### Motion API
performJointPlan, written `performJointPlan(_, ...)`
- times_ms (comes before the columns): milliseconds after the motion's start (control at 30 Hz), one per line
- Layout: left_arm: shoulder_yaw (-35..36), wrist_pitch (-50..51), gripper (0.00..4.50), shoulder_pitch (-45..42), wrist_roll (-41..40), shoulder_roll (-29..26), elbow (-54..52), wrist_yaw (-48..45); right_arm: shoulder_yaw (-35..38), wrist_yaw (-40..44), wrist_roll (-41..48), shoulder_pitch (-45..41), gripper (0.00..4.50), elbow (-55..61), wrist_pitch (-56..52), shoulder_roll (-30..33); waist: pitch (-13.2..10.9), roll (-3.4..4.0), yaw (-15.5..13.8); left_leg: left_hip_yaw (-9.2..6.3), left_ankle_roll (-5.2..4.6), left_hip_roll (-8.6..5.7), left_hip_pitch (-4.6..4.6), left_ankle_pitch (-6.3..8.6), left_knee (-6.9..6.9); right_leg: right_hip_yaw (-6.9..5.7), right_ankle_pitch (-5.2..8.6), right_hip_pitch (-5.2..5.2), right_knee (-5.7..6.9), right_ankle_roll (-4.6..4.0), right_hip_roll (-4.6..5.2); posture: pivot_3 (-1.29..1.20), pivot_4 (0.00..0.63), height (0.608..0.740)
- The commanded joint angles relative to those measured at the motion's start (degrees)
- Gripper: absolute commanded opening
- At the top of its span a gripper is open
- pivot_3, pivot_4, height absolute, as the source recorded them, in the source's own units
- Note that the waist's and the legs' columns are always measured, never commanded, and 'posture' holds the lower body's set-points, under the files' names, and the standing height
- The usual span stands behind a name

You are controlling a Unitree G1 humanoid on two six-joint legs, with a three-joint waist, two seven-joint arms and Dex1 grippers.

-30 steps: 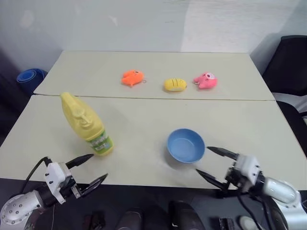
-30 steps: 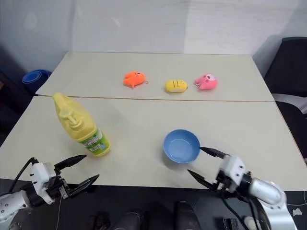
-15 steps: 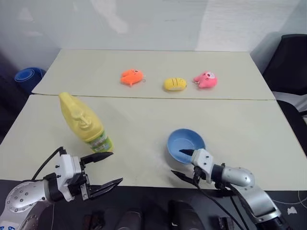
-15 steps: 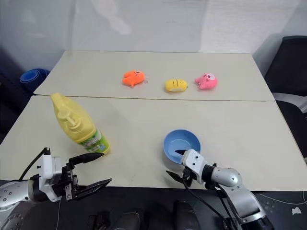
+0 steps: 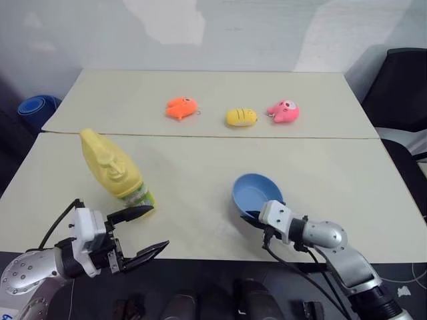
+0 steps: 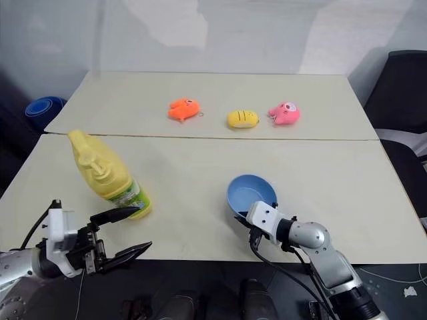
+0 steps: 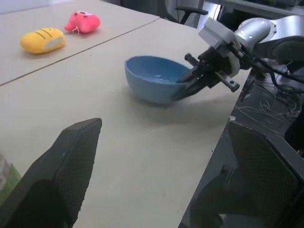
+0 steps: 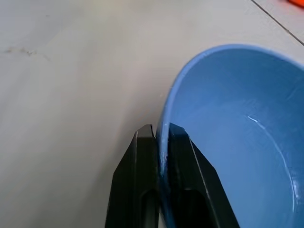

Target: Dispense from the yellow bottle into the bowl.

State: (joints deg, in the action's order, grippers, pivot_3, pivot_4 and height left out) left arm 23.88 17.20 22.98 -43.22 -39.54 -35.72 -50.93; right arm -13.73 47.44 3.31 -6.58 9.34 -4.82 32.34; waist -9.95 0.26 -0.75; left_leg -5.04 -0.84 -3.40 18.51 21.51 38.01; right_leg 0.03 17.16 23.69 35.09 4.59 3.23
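Right gripper [image 8: 161,137] pinched on the near rim of the bowl [image 5: 253,192]; left gripper [image 5: 143,231] spread wide and holding nothing.

The right gripper's two black fingers [image 8: 140,180] are clamped together on the bowl's wall, one finger inside and one outside, and the bowl looks tipped, with its far rim raised off the table [image 5: 320,180]. Well off to that gripper's left, the left gripper hangs at the table's near edge with its fingers apart. The yellow bottle [image 5: 112,173] stands upright just beyond the upper finger, whose tip is near the label band, apart from it. Far past both grippers, on the rear table, lie an orange toy [image 5: 181,107], a yellow toy [image 5: 241,117] and a pink toy [image 5: 283,111].
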Motion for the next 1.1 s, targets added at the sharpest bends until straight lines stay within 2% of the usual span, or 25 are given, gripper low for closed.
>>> performJointPlan(33, 8.60, 5.43, 3.58, 0.23, -14.58, -2.01, -4.45, 3.82, -0.24, 5.85, 2.67, -4.17, 0.00, 4.22, 0.03, 2.31, -0.10, 0.00, 0.07, 0.00, 0.00, 0.00, 0.02, 0.00, 0.00, 0.00, 0.00, 0.02, 0.01, 0.00, 0.00, 0.00, 0.150, 0.740)
performJointPlan(133, 16.01, 9.06, 2.60, -0.35, -32.31, -4.49, -6.51, 10.60, -1.47, 12.54, 5.45, -10.44, 0.00, 5.84, -1.59, 3.90, -0.17, -0.01, 0.45, 0.00, 0.02, 0.01, 0.13, -0.01, 0.08, 0.00, 0.00, 0.13, 0.09, 0.00, 0.00, 0.00, 0.150, 0.740)
performJointPlan(233, 20.34, 9.76, 1.68, -3.08, -43.45, -7.27, -7.00, 17.04, -2.98, 17.79, 7.43, -17.77, 0.00, 4.47, -2.84, 3.54, -0.27, -0.01, 0.76, 0.00, 0.04, 0.02, 0.10, -0.02, 0.11, 0.00, 0.00, 0.12, 0.12, 0.00, 0.00, 0.00, 0.150, 0.740)
performJointPlan(333, 22.82, 9.29, 0.74, -7.37, -46.76, -9.14, -5.07, 21.40, -5.25, 23.30, 8.69, -25.75, 0.00, 1.94, -2.75, 2.01, -0.29, 0.02, 0.80, -0.03, 0.07, 0.01, 0.08, -0.03, 0.10, -0.04, 0.01, 0.11, 0.13, -0.02, -0.01, 0.00, 0.150, 0.740)
performJointPlan(400, 23.43, 8.39, 0.10, -11.45, -44.74, -9.99, -2.04, 24.09, -6.84, 27.44, 9.68, -30.41, 0.00, 0.22, -2.52, 0.90, -0.31, 0.04, 0.82, -0.03, 0.10, 0.01, 0.09, -0.05, 0.09, -0.05, 0.02, 0.14, 0.13, -0.03, -0.03, 0.00, 0.150, 0.740)
performJointPlan(533, 21.04, 6.20, 0.03, -17.24, -29.49, -12.06, 6.21, 22.42, -9.65, 34.47, 13.31, -38.54, 0.00, -1.15, -4.45, -2.90, -0.30, 0.04, 0.88, -0.05, 0.18, 0.02, 0.29, -0.10, 0.10, -0.08, 0.02, 0.35, 0.13, -0.04, -0.09, 0.00, 0.150, 0.740)
performJointPlan(667, 18.13, 4.68, 0.03, -19.59, -19.61, -12.77, 11.48, 18.52, -11.10, 37.48, 13.84, -42.24, 0.00, -3.25, -5.45, -5.23, -0.30, 0.04, 0.98, 0.00, 0.24, 0.02, 0.87, -0.15, 0.17, -0.04, 0.02, 0.97, 0.46, -0.05, -0.10, 0.00, 0.150, 0.740)
performJointPlan(900, 11.10, 4.69, 0.03, -25.67, -12.53, -11.16, 14.49, 15.22, -13.86, 36.44, 11.34, -50.71, 0.00, -6.87, -10.82, -10.23, -0.29, 0.02, 1.05, -0.03, 0.25, -0.01, 1.52, -0.15, 0.44, -0.09, 0.02, 1.60, 0.65, -0.05, -0.05, 0.00, 0.150, 0.740)
performJointPlan(967, 10.33, 4.99, 0.03, -27.03, -11.70, -10.55, 15.01, 14.87, -14.65, 35.62, 10.42, -53.45, 0.00, -7.75, -13.38, -11.97, -0.29, 0.02, 1.31, -0.07, 0.28, 0.00, 1.84, -0.14, 0.74, -0.14, 0.02, 1.93, 0.89, -0.06, -0.05, 0.00, 0.150, 0.740)
performJointPlan(1100, 9.75, 5.78, 0.03, -28.02, -10.16, -10.09, 15.91, 14.15, -15.80, 35.27, 8.72, -57.54, 0.00, -9.46, -15.34, -14.30, -0.29, 0.02, 2.23, -0.07, 0.29, -0.03, 1.85, -0.13, 1.01, -0.15, 0.02, 1.90, 0.90, -0.06, -0.03, 0.00, 0.150, 0.740)
